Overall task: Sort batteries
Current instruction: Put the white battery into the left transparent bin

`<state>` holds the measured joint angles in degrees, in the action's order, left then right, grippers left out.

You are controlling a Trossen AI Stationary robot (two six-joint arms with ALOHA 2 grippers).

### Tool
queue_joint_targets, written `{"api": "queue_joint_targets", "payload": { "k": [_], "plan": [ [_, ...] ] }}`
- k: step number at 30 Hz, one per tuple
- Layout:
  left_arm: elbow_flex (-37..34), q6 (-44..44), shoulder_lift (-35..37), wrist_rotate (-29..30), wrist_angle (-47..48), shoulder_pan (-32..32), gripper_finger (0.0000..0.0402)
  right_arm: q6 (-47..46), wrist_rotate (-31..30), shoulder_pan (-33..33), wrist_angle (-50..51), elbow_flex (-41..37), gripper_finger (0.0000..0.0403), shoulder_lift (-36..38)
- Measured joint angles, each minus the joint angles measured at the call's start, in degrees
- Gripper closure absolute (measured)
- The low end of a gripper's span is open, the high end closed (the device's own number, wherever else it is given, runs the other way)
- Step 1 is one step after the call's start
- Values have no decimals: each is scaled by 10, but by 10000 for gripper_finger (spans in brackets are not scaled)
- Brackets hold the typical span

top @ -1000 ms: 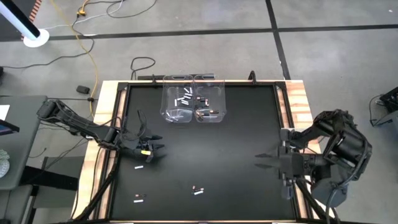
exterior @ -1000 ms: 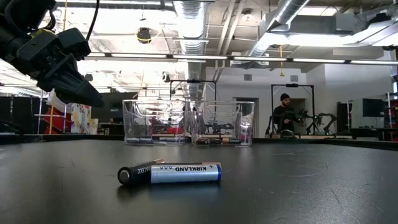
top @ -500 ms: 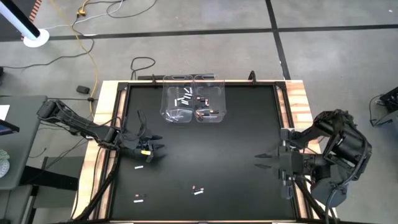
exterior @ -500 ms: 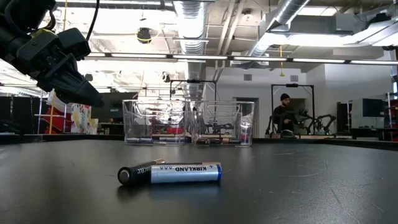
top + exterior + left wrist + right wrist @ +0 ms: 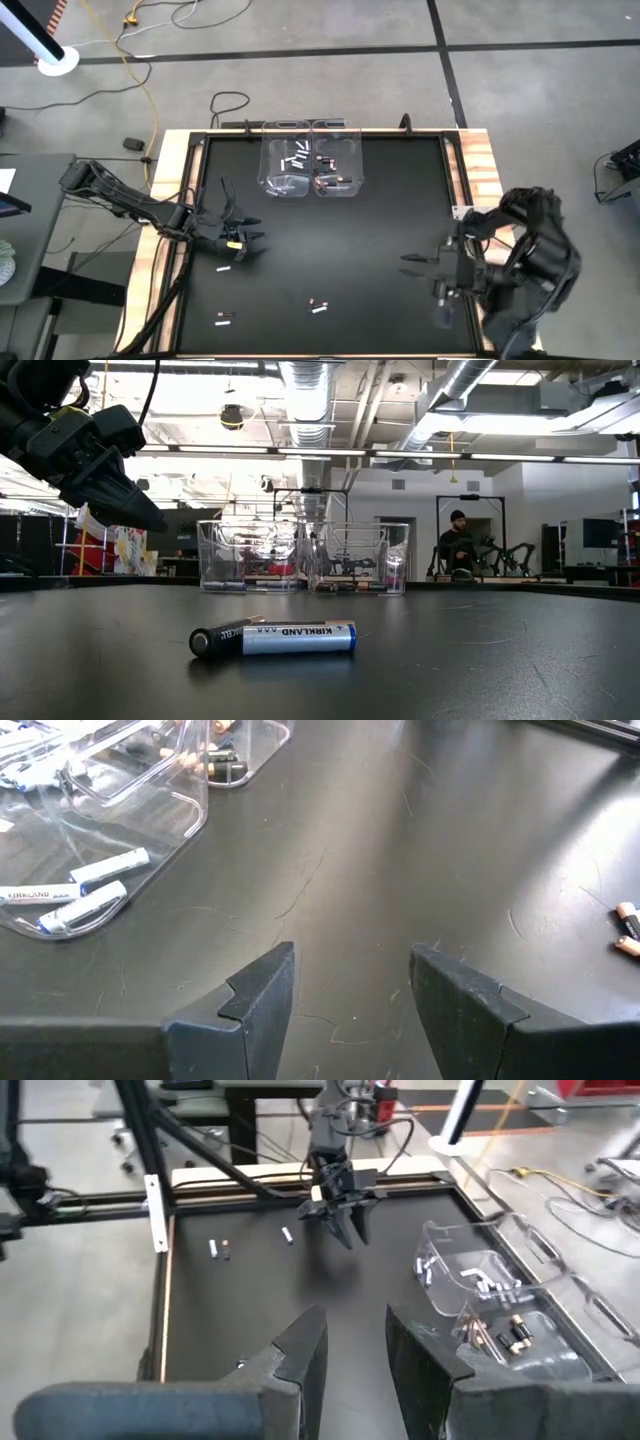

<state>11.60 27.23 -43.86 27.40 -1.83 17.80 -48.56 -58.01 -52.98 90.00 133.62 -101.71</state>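
Note:
Loose batteries lie on the black table: a white one (image 5: 224, 268) by my left gripper, a white and dark pair (image 5: 225, 318) near the front left, and a group of three near the front middle. That last group shows close in the low view (image 5: 275, 638). Two clear bins (image 5: 285, 160) (image 5: 337, 160) at the far edge hold several batteries. My left gripper (image 5: 252, 244) is open and empty at the table's left, above the white battery; it also shows in its wrist view (image 5: 350, 990). My right gripper (image 5: 405, 266) is open and empty at the table's right, and shows in its wrist view (image 5: 355, 1345).
The table has a raised wooden rim (image 5: 170, 200) on its left and right (image 5: 480, 160). Black table lies bare between the two grippers (image 5: 330, 240). A person (image 5: 458, 545) sits at a bench far behind the table.
My right gripper has moved a little toward the table's left edge and near edge, staying open. My left gripper and the batteries have kept still.

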Motion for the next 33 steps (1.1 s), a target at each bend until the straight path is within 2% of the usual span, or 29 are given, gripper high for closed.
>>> {"api": "queue_joint_targets", "payload": {
  "k": [5, 9, 13, 17, 20, 25, 28, 31, 33],
  "plan": [
    [0, 0, 0, 0, 0, 0, 207, -101, -2, 30, 0, 0, 281, -51],
    [0, 0, 0, 0, 0, 0, 207, -178, 45, 62, 0, 0, 281, -96],
    [0, 0, 0, 0, 0, 0, 207, -205, 81, 94, 0, 0, 281, -127],
    [0, 0, 0, 0, -1, 0, 207, -205, 102, 122, 0, -24, 281, -124],
    [0, 2, 0, 0, -2, 0, 207, -237, 115, 130, -1, -105, 281, -86],
    [0, 12, 0, 0, -4, 0, 207, -346, 132, 125, -40, -319, 281, 30],
    [0, 41, 0, 0, -5, 0, 207, -352, 132, 112, -167, -463, 281, 120],
    [0, 66, 0, -6, -17, 0, 207, -313, 135, 105, -344, -612, 281, 217],
    [8, 58, 0, -11, -12, 0, 207, -281, 159, 108, -464, -710, 281, 272]
  ]
}}
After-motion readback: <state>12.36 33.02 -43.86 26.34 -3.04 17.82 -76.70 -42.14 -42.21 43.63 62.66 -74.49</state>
